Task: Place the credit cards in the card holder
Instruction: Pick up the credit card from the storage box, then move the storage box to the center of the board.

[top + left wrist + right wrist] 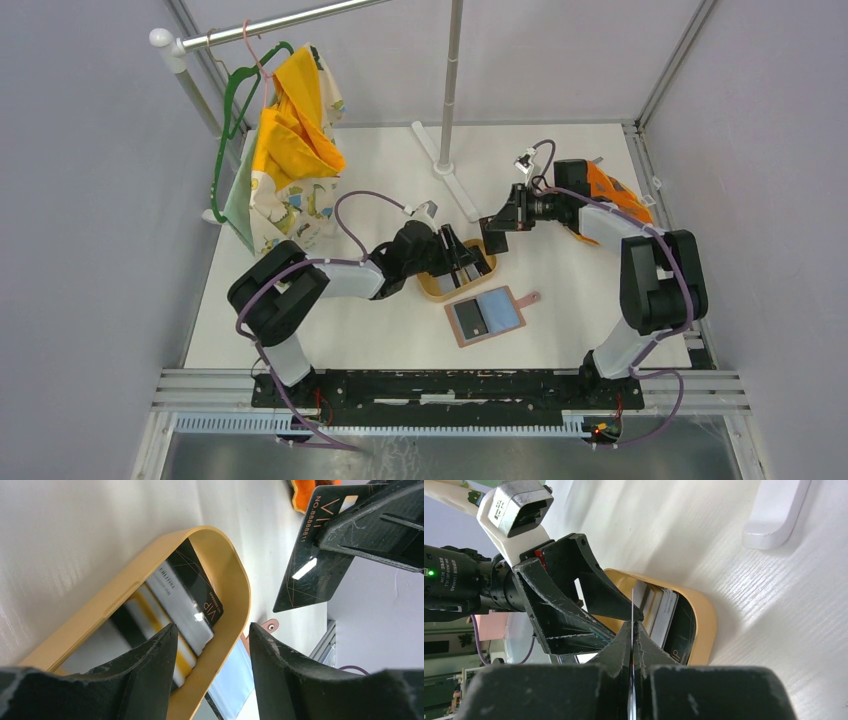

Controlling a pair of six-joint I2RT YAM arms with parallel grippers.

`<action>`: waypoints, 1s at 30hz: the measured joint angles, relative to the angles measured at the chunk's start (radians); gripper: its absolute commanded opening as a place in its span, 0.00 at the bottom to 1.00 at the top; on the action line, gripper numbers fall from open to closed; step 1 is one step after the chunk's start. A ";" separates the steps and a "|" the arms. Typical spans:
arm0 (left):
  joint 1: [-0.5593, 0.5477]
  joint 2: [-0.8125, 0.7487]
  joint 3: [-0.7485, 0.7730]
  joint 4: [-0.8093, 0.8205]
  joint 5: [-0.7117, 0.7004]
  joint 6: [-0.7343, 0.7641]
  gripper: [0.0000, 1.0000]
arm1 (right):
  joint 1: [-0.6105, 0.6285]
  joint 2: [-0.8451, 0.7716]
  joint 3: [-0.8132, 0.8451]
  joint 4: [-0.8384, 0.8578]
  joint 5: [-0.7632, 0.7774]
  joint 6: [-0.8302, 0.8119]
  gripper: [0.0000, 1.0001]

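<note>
The card holder [497, 311] lies open on the table, blue-grey side up, with a dark card [470, 319] in its left half. Its strap tab [270, 626] shows in the left wrist view. Behind it, an oval wooden tray [487, 266] holds several credit cards: a black VIP one [200, 582], a white one [181, 606] and a yellow-striped one [150, 616]. My left gripper [212, 636] is open, low over the tray's end, one finger inside the rim and one outside. My right gripper [632, 629] is shut on a black credit card [310, 565], held in the air just above the tray.
A yellow patterned cloth [293, 135] hangs on a green hanger [232, 110] at the back left. A rack pole [451, 80] with a white foot [447, 165] stands behind the tray. An orange object [617, 192] lies behind my right arm.
</note>
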 measured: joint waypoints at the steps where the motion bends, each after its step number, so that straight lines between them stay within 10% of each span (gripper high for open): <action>1: 0.000 0.000 0.001 0.002 0.000 0.002 0.61 | -0.002 -0.002 0.000 -0.003 0.002 -0.005 0.00; 21: 0.000 -0.594 -0.291 0.183 -0.007 0.291 0.60 | -0.003 -0.285 -0.175 0.147 -0.227 -0.187 0.00; 26: 0.003 -0.606 -0.296 0.182 0.076 0.407 0.86 | -0.001 -0.366 -0.280 0.249 -0.282 -0.191 0.00; 30: 0.004 -0.567 -0.386 0.335 0.175 0.407 0.86 | 0.012 -0.376 -0.310 0.293 -0.307 -0.191 0.00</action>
